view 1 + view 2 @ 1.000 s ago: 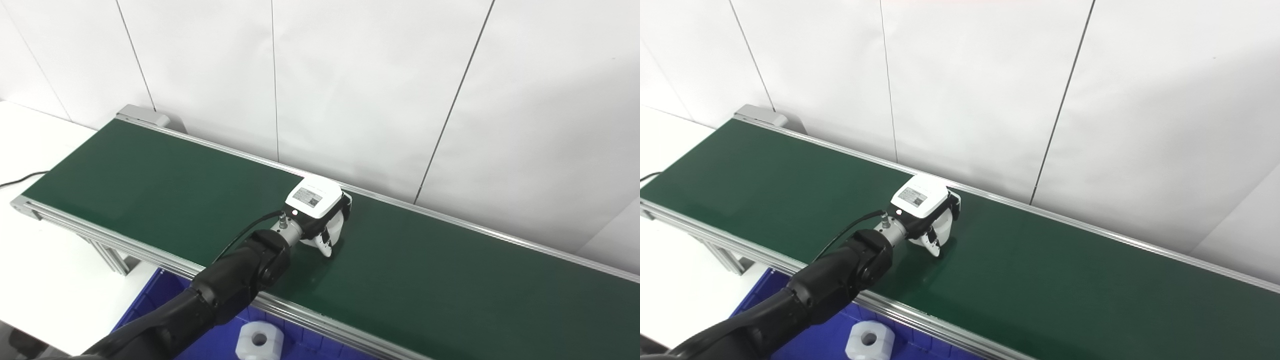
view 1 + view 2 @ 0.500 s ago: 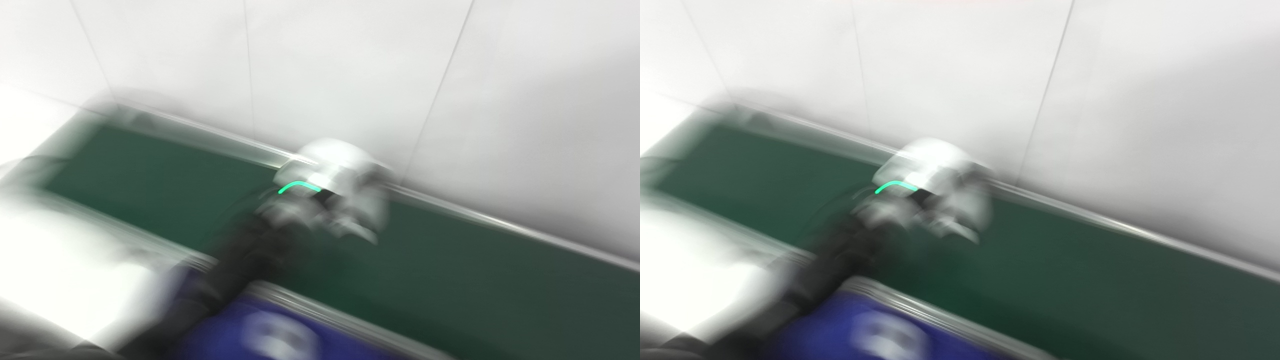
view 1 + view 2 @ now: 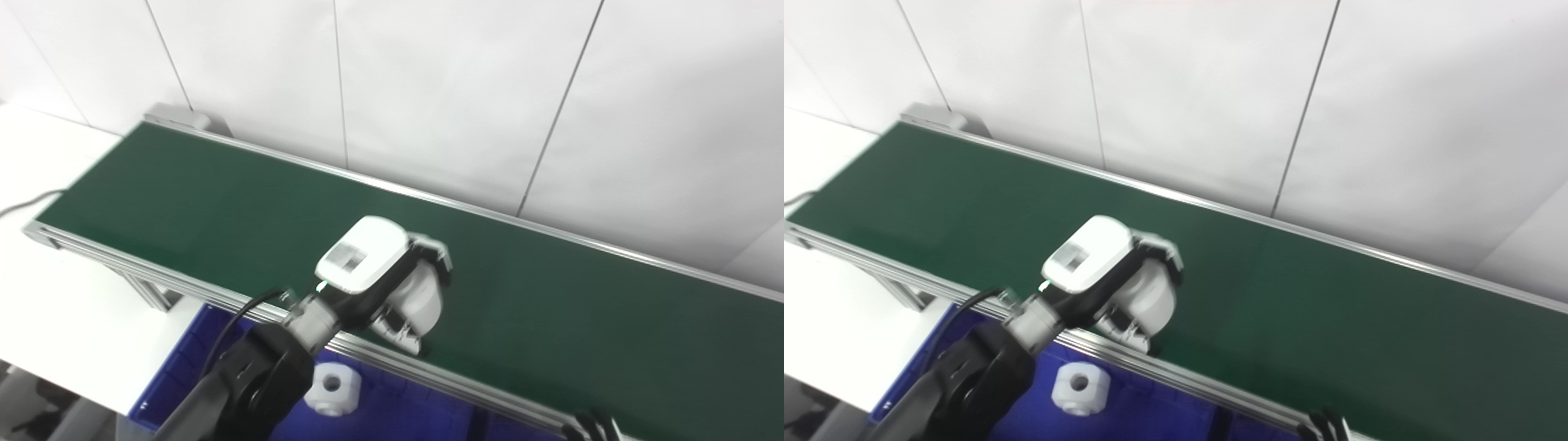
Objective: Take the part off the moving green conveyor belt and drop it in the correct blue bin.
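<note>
Part (image 3: 422, 294), white and rounded, sits gripped in the left hand (image 3: 392, 288) above the green conveyor belt's (image 3: 184, 202) near rail. This looks like the carry step; next comes swinging over the blue bin (image 3: 380, 410), beside its white nut (image 3: 331, 389), and releasing. Right hand barely visible, state unclear.

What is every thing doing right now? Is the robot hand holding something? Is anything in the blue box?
left hand: over the near edge of the belt, fingers curled round a white part.
white part: held in the left hand, off the belt.
green conveyor belt: nothing lying on it.
blue bin: below the belt's near rail, one white nut inside.
white nut: lying flat in the bin, hole up.
right hand: only dark fingertips show; cannot tell.
</note>
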`<state>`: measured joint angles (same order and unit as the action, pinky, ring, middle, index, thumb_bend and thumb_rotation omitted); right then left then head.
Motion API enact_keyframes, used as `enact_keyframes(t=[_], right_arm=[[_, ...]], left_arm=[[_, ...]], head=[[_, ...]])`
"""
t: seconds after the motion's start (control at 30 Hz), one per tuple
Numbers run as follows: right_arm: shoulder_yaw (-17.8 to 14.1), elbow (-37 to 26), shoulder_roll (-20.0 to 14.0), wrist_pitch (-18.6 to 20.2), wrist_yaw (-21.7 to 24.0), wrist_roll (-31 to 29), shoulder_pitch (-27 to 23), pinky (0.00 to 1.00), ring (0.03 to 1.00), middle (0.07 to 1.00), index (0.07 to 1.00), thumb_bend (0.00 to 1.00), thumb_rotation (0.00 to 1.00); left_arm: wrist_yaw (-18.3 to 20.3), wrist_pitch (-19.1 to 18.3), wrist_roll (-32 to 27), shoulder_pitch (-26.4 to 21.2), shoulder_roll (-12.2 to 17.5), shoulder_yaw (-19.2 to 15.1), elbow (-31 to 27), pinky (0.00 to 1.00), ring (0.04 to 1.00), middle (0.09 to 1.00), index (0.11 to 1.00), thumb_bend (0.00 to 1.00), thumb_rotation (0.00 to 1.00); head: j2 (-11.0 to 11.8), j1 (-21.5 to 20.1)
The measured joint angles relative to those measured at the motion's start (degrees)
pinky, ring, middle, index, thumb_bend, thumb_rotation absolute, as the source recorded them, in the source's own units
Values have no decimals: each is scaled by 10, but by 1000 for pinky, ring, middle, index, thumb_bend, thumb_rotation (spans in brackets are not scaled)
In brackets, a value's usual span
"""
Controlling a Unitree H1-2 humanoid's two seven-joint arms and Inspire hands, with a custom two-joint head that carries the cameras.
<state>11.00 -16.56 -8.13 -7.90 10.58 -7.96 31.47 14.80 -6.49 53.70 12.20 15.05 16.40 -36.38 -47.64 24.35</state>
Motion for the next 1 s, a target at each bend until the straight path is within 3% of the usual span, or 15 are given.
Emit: enact_keyframes(t=[0.3,0.4,0.6,0.77,0.93,1.0], right_arm=[[-2,-39,4,36,2,-18,2,817,856,899,922,867,975],[-10,-40,-5,43,2,-20,1,808,849,893,915,871,962],[-20,-49,-26,53,2,-29,-5,798,842,886,905,861,953],[-18,-53,-25,56,2,-31,-9,798,843,885,904,870,948],[-18,-53,-24,57,2,-30,-9,793,839,883,902,867,947],[-17,-53,-22,57,2,-30,-9,792,839,884,903,869,946]], left_arm=[[24,7,20,87,-7,4,-39,413,427,511,492,502,0],[-4,33,21,133,-14,9,-35,397,426,510,494,502,0],[-99,102,40,212,-24,13,20,346,406,482,519,501,0],[-110,108,48,222,-43,12,26,330,398,479,522,500,0],[-108,108,55,221,-42,5,35,338,398,484,521,500,0],[-107,108,64,220,-41,3,36,413,479,500,498,512,0]], head=[[-38,18],[-46,19],[-54,18],[-54,18],[-54,11],[-54,11]])
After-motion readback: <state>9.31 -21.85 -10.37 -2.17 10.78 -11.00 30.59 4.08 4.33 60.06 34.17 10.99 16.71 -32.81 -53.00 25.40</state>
